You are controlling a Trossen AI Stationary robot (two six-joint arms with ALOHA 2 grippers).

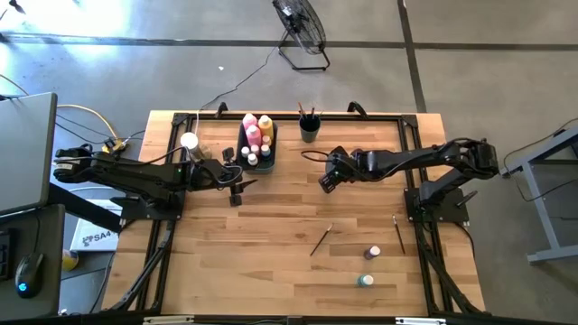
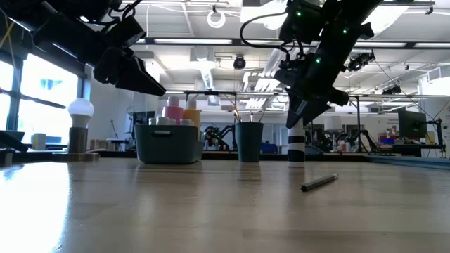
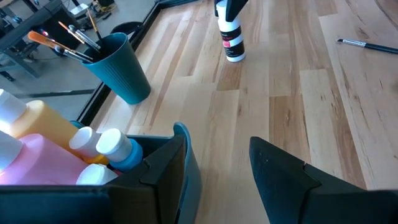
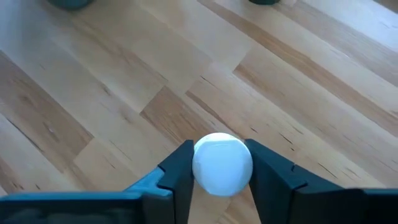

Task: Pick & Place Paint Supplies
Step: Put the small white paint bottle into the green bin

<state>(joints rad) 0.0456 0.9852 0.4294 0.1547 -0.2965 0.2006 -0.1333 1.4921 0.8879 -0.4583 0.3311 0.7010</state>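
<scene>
A white paint bottle with a black band [image 3: 233, 40] stands upright on the table right of the centre, under my right gripper [image 1: 325, 179], which is shut on its cap. It also shows in the low view as the bottle [image 2: 297, 144]. My left gripper [image 1: 244, 185] hangs open and holds nothing, just near of the dark bin [image 2: 167, 144]. That bin holds the pink bottle [image 1: 251, 134], the yellow bottle [image 1: 265, 125] and small white-capped bottles. A dark cup [image 1: 310, 129] holds brushes. Two brushes [image 1: 321, 239] [image 1: 397, 233] and two small bottles [image 1: 372, 253] [image 1: 364, 281] lie toward the near right. My right gripper [image 4: 221, 152] pinches the bottle's round white cap [image 4: 222, 167] between its two fingers, one on either side. It comes from above, pointing down. The bottle stands upright below the fingers with its base [image 3: 235, 58] at the tabletop.
A white knob on a round tan base [image 1: 190, 142] stands left of the bin. The table's near left half is bare wood [image 1: 235, 262]. A black frame runs along the table's edges. A fan [image 1: 302, 27] stands on the floor beyond the far edge.
</scene>
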